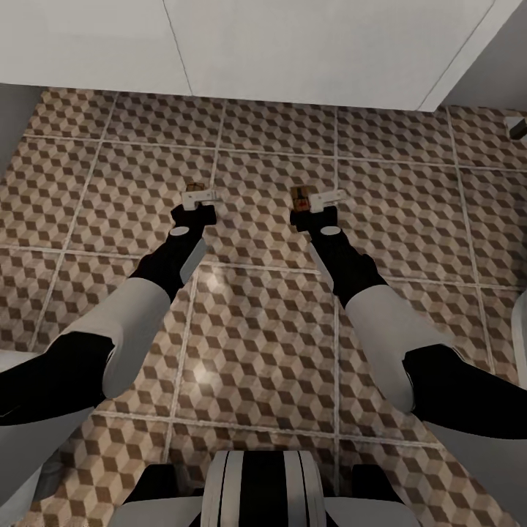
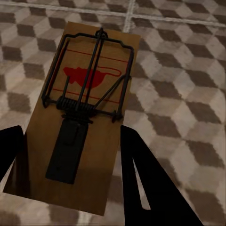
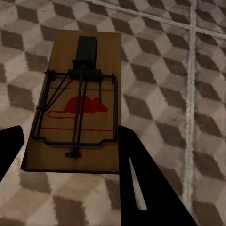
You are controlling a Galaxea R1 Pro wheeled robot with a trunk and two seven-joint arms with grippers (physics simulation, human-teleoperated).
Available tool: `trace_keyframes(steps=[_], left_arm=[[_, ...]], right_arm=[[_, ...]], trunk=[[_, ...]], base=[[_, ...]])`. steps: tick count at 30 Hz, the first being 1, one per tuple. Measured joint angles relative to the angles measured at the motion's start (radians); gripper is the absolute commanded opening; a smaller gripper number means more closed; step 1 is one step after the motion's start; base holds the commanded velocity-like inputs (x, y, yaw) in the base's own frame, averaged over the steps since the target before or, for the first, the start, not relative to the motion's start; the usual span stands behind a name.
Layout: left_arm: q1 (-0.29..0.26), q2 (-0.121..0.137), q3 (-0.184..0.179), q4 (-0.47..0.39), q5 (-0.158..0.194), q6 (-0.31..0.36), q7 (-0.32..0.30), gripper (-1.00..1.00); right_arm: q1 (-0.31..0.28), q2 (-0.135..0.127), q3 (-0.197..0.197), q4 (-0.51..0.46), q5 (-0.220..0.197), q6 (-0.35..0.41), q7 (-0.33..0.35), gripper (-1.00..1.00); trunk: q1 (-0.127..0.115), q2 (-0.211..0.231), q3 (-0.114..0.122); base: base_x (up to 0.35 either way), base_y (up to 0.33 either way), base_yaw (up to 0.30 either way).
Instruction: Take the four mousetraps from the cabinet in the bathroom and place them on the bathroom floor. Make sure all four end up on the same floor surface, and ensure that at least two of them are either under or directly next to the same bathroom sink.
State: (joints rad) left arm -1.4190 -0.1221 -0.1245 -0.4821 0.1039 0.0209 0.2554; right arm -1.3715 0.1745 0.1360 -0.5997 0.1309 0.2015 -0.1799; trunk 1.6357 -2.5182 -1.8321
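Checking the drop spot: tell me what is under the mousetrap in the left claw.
Under the mousetrap in the left claw lies the cube-patterned bathroom floor, with a pale grout line beyond its far end. The tiles directly beneath the board are covered by it.

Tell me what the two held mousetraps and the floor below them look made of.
Both mousetraps, left and right, look like matte brown wood with a printed red mouse and dark wire spring and bar, probably metal. The floor looks like glazed tile: cube print, pale grout lines, soft glare.
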Motion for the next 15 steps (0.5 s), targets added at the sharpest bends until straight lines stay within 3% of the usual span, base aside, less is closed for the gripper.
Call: trace_keyframes(steps=[9, 15], left_arm=[[0.007, -0.001, -0.002, -0.029, -0.001, 0.001, -0.001, -1.0], [0.007, -0.002, -0.003, -0.03, -0.001, 0.002, -0.002, -1.0]], right_arm=[[0.002, 0.0, -0.001, -0.001, 0.005, -0.031, -0.005, -1.0], [0.002, 0.0, -0.002, -0.002, 0.004, -0.034, -0.089, -1.0]], trunk=[[0.004, -0.002, 0.0], [0.007, -0.003, 0.0]], base=[[0.0, 0.0, 0.126], [0.0, 0.0, 0.034]])
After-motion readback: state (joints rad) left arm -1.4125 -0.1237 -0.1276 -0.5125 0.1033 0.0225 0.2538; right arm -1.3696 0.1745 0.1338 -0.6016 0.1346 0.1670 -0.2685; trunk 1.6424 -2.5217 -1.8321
